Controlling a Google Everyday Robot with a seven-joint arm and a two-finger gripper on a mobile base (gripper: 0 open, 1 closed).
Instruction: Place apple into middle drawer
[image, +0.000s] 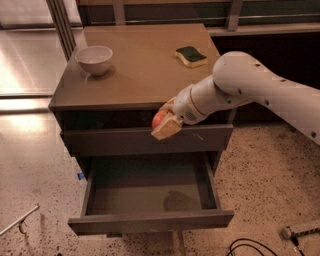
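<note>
The gripper (163, 125) hangs in the air just off the front edge of the cabinet top (145, 75), in front of the closed upper drawer front (115, 142). Its two pale fingers (168, 129) are clamped on the apple (158, 119), whose red-orange skin shows on the left between them. The apple touches neither the cabinet nor any drawer. It sits above the open space of the middle drawer (150, 221), towards that drawer's back and a little right of its centre line.

The middle drawer is pulled well out. Its plain front panel faces the camera and its dark tray lies open below, with only a faint shadow on the tray floor.

The white arm (250, 87) reaches in from the right, its thick forearm sloping down and leftward to the wrist.

On the cabinet top, a white bowl (94, 59) stands upright near the back left corner. A green-and-yellow sponge (191, 56) lies near the back right, well apart from the bowl. Small pale scratches mark the upper drawer front just right of the gripper.

On the speckled floor, a dark cable (245, 247) curls at the lower right, and a thin metal rod (17, 226) lies at the lower left.
</note>
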